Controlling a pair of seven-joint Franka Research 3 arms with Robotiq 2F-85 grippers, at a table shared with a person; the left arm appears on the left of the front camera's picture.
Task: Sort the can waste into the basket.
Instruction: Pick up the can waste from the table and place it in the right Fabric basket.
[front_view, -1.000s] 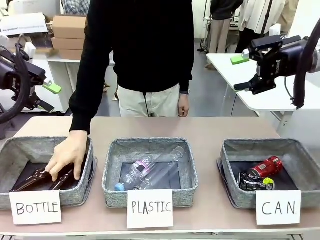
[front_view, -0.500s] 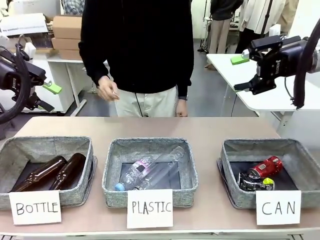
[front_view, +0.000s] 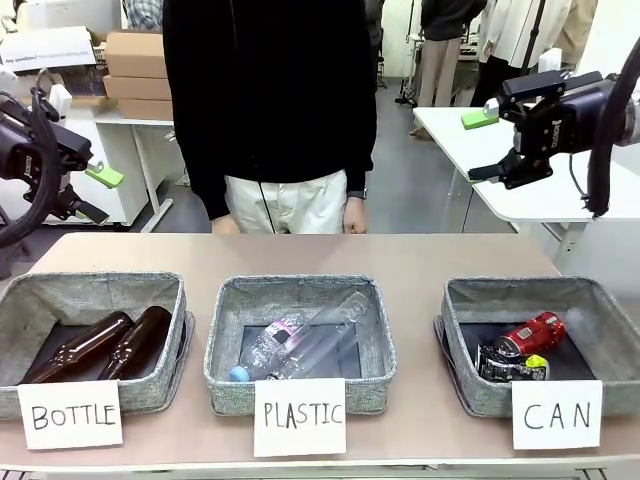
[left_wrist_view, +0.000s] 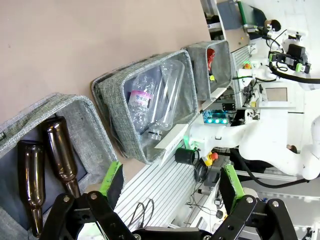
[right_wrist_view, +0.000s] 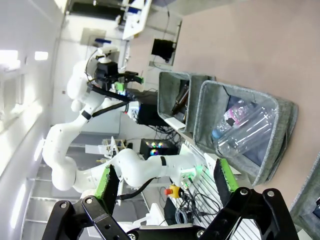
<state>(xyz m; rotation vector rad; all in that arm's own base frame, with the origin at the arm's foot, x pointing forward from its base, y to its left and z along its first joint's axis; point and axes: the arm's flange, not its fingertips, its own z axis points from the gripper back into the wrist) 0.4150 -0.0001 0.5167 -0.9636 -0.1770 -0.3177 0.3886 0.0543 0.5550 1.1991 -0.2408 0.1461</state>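
Above table (front_view: 420, 255), both pincers apparently agape.

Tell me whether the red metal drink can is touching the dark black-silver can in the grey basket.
Touching. In the front view the red can lies against the dark can in the CAN basket, no gap between.

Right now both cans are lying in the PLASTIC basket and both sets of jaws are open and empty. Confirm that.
Not quite. The red can and the dark can lie in the basket carded CAN, not the PLASTIC one, which holds only clear bottles; the front view shows this. The rest holds: the left gripper and right gripper are open and empty.
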